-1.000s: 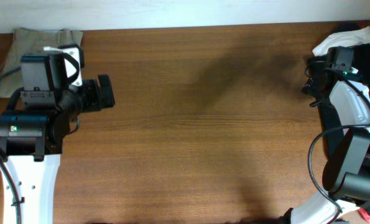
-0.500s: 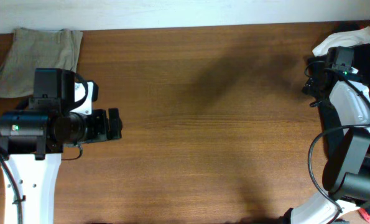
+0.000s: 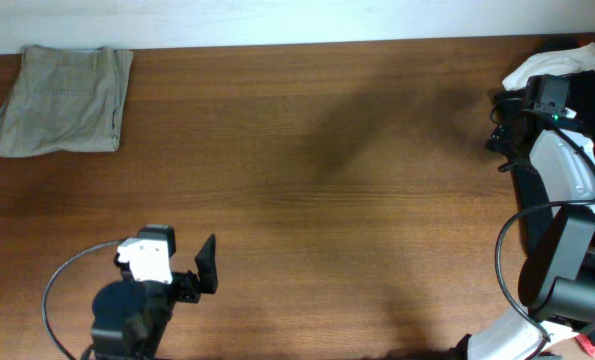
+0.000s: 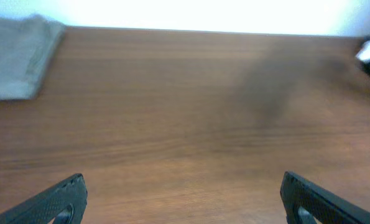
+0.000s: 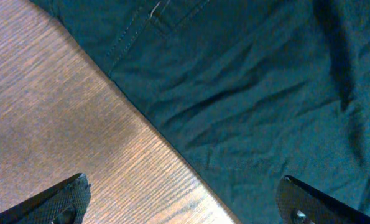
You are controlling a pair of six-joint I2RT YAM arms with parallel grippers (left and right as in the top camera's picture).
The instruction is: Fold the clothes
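Note:
The pale khaki clothes (image 3: 62,101) lie folded flat at the table's far left corner; they also show in the left wrist view (image 4: 17,56) at the upper left. My left gripper (image 3: 202,268) is open and empty near the front left of the table, far from the clothes; in its wrist view (image 4: 181,199) the jaws are wide apart over bare wood. My right gripper (image 3: 499,125) is open and empty at the far right edge, hovering over a dark navy garment (image 5: 247,81) in the right wrist view (image 5: 185,202).
A white cloth (image 3: 552,65) and the dark garment (image 3: 522,185) are piled at the far right under the right arm. The brown wooden table (image 3: 327,200) spans the view. The white wall runs along the back edge.
My left arm has pulled back from the khaki clothes toward the table's front left, leaving them lying folded and uncovered. The right arm has not moved.

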